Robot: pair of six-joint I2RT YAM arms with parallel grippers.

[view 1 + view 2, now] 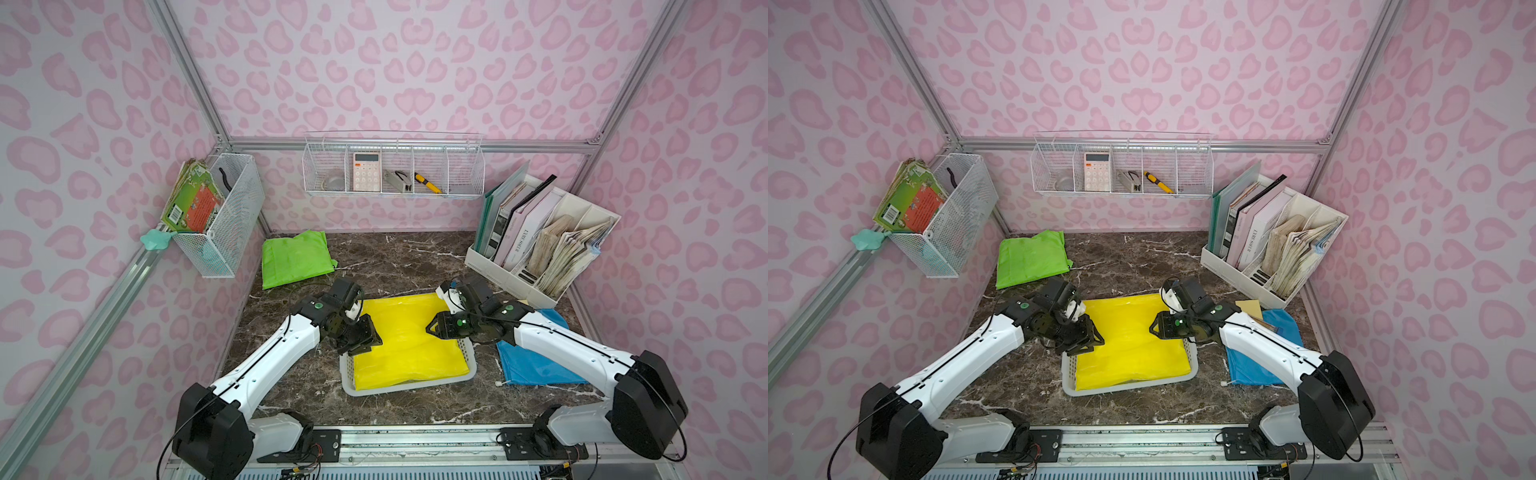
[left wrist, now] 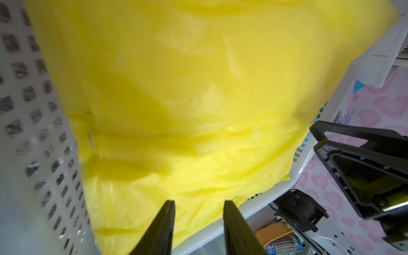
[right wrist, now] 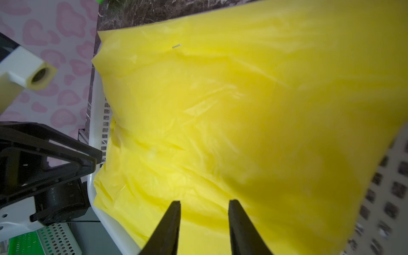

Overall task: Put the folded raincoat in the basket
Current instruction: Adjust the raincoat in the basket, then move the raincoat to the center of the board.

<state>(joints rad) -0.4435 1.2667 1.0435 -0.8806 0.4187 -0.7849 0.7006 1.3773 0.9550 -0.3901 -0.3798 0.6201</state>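
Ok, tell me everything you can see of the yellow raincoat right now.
The yellow raincoat is thin, glossy, crinkled plastic, folded into a flat rectangle. It lies in the white basket, nearly filling it, its far edge reaching past the far rim. The left end effector and right end effector sit at its side edges, jaws apart; contact is unclear.

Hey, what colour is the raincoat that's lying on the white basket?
The raincoat is plain bright yellow, which shows best in a top view.

The folded yellow raincoat (image 1: 407, 336) lies flat and crinkled inside the low, white, perforated basket (image 1: 348, 372). Its far edge overhangs the basket's far rim, above the dark marbled surface (image 1: 407, 257).
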